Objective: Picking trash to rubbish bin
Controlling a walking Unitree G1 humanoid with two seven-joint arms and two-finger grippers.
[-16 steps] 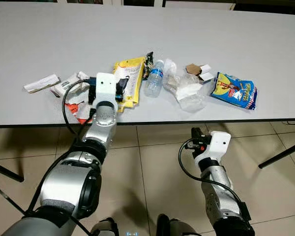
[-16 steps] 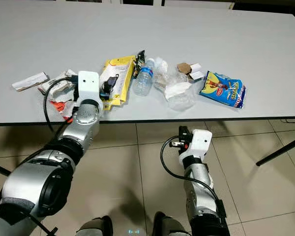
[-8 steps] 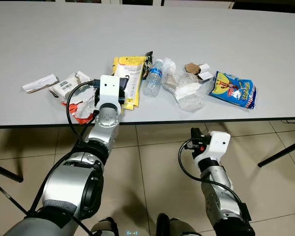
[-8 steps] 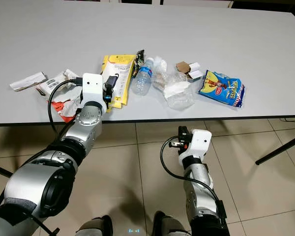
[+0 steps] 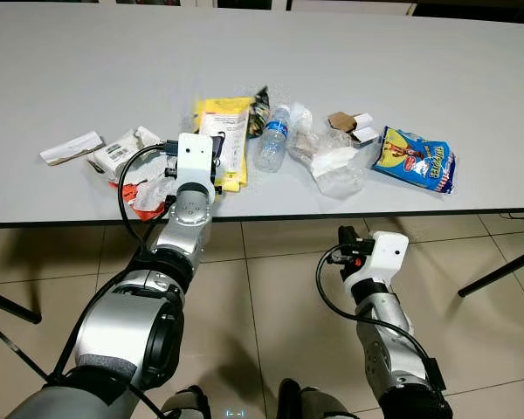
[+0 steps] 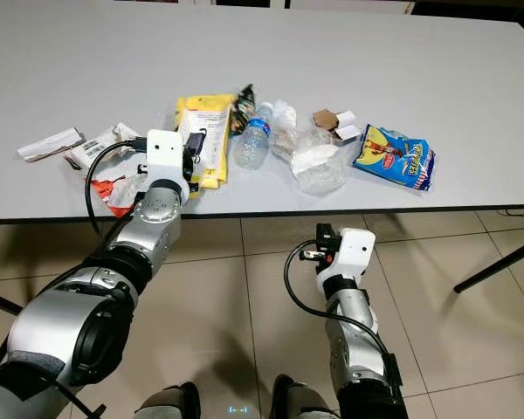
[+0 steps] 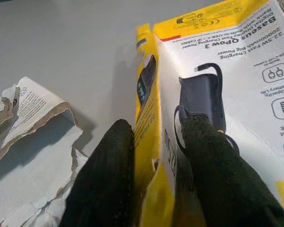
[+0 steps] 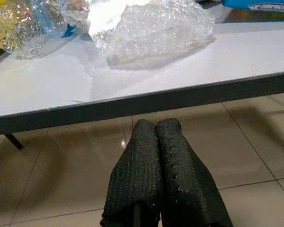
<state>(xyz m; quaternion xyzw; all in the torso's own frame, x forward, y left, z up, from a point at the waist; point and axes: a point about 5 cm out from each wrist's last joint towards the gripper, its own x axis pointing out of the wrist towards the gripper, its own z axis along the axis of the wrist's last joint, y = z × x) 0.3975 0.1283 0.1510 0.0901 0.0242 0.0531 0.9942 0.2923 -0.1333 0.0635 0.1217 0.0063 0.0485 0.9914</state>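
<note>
My left gripper (image 7: 154,127) is shut on the near edge of a yellow power-bank box (image 5: 227,131), one black finger (image 7: 106,175) on each side of the cardboard. The box lies at the table's front edge, near end slightly raised. Right of it are a dark wrapper (image 5: 261,101), a clear plastic bottle (image 5: 273,140), crumpled bubble wrap (image 5: 336,170), cardboard scraps (image 5: 349,125) and a blue snack bag (image 5: 415,159). Torn paper (image 5: 72,147) and torn packaging (image 5: 122,153) lie to the left. My right gripper (image 8: 156,125) hangs shut and empty below the table edge.
The grey table (image 5: 244,52) is bare behind the trash. Its dark front edge (image 8: 180,97) runs just above my right gripper. A red-and-white wrapper (image 5: 140,194) sits by my left wrist. Tiled floor (image 5: 271,297) lies below, with a table leg (image 5: 498,275) at the right.
My left wrist has shifted slightly right along the table edge. The yellow box has turned with it and its near end has come up. The right arm has not moved.
</note>
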